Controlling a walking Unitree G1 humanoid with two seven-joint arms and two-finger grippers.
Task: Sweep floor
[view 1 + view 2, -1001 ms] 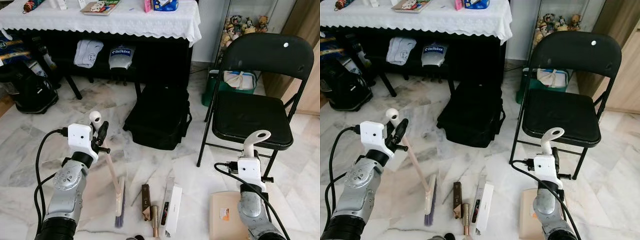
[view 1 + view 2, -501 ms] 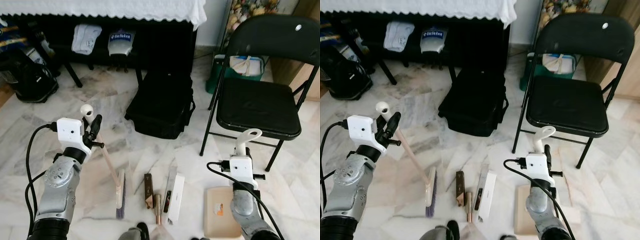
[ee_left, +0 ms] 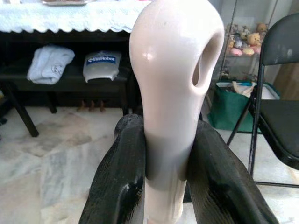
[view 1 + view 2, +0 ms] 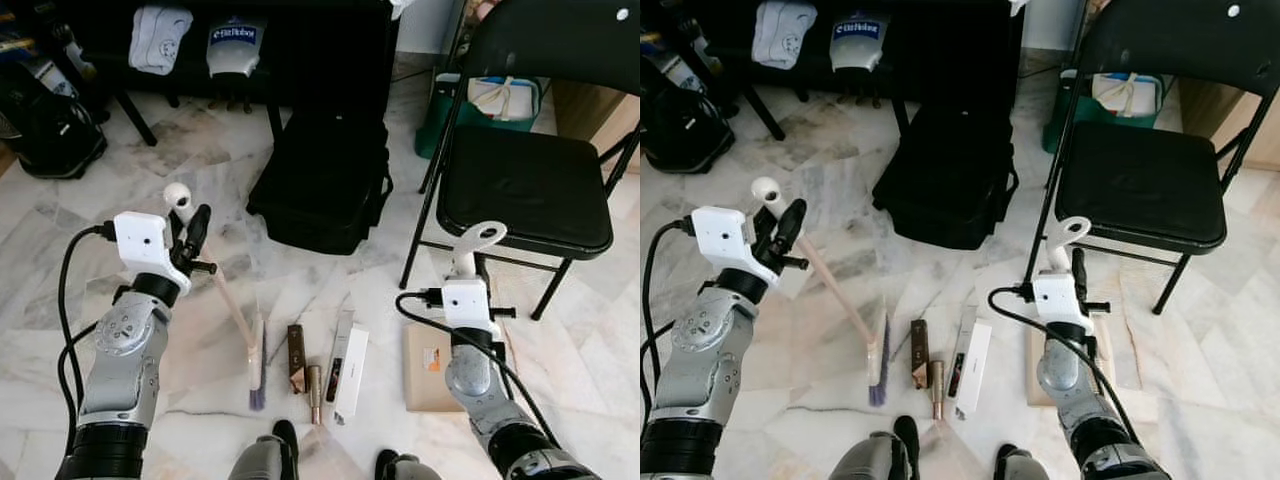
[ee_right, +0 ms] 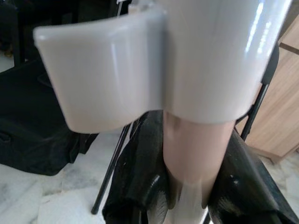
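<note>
My left gripper (image 4: 189,228) is shut on the pale handle of a hand broom (image 4: 232,306), whose purple bristles (image 4: 257,372) rest on the marble floor. In the left wrist view the black fingers (image 3: 122,158) clamp the handle (image 3: 168,93) just below its looped end. My right gripper (image 4: 470,272) is shut on the upright handle of a beige dustpan (image 4: 432,365) lying flat on the floor; its fingers (image 5: 140,186) pinch the handle (image 5: 194,149). Between bristles and pan lie the litter: a brown piece (image 4: 296,358), a small tube (image 4: 314,392) and a white box (image 4: 351,372).
A black bag (image 4: 325,180) lies just beyond the litter. A black folding chair (image 4: 520,190) stands at the right, its legs close to the dustpan. A dark table, a green bag (image 4: 470,110) and a black appliance (image 4: 40,130) line the back. My feet (image 4: 270,455) show below.
The camera has tipped down and forward, so the whole scene shifted. The bristles and the dustpan now sit a little nearer the litter. Both grips are unchanged.
</note>
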